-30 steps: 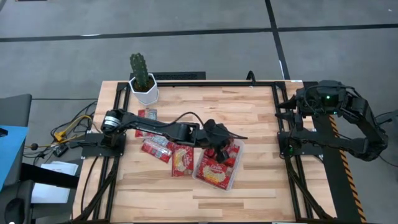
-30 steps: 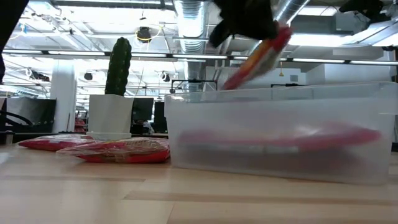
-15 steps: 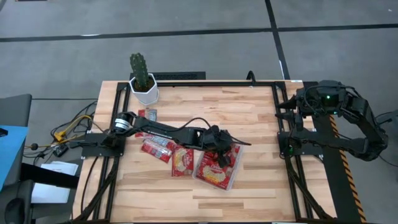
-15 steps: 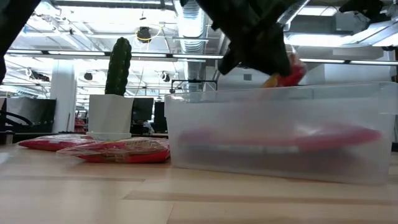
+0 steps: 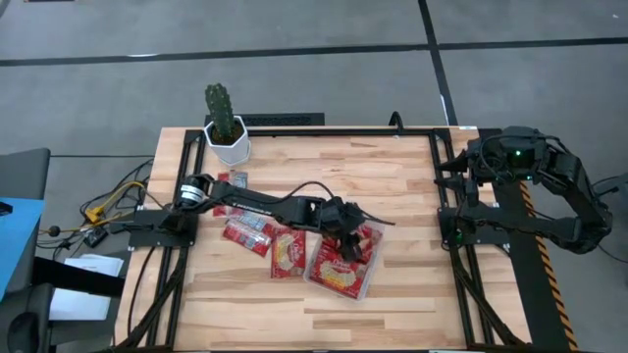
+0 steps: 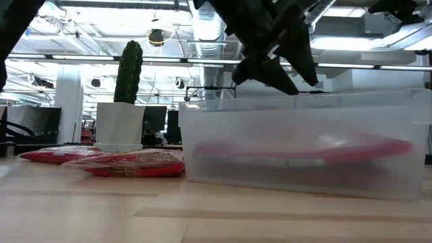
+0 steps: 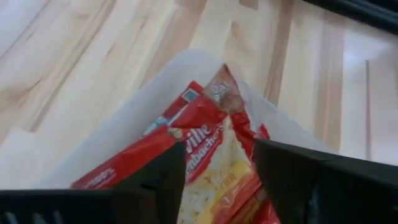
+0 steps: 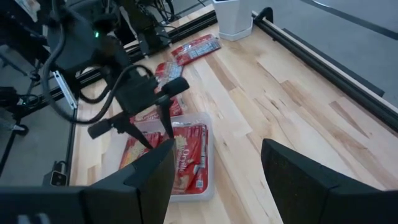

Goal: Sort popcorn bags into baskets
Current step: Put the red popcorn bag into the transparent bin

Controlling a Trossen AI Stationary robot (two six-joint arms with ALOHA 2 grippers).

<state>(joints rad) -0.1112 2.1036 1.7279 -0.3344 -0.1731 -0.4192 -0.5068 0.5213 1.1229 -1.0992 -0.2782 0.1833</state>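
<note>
Fingers of the left gripper [image 5: 353, 238] are spread apart and hold nothing, just above the clear basket [image 5: 316, 277]. Inside it red popcorn bags [image 5: 337, 273] lie flat; one bag [image 7: 205, 134] points its long axis toward a corner of the basket. More bags [image 5: 247, 234] lie on the worktop [image 5: 412, 186] beside the basket. The right gripper [image 8: 211, 165] waits off the worktop's right edge, fingers parted.

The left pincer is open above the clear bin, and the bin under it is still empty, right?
Not quite. The left pincer is open above the clear bin, but the bin is not empty: red popcorn bags already lie flat in it. The left wrist view shows them straight below the fingers, and the high view agrees.
</note>
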